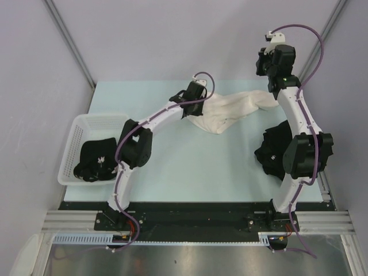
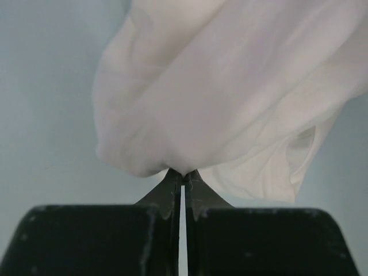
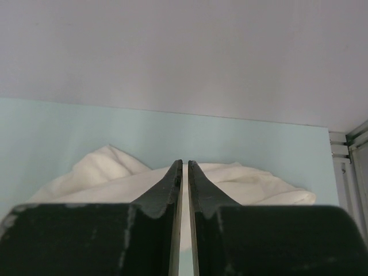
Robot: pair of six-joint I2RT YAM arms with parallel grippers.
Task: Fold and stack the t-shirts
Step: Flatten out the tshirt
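A: Progress check?
B: Spreading, I reckon: left pincer pinched on white shirt, bunched just past its tips; right pincer closed, can't tell if holding. Next: pull it flat on surface.

You're working in a robotics lab cell, not a home or shop. Plain grey partition panels close off the 12 o'clock side, framed by a bare metal strut. At 6 o'clock the left arm and right arm stand bolted on an aluminium extrusion rail. A purple cable loops in the open, and the pale green tabletop is a plain test surface.
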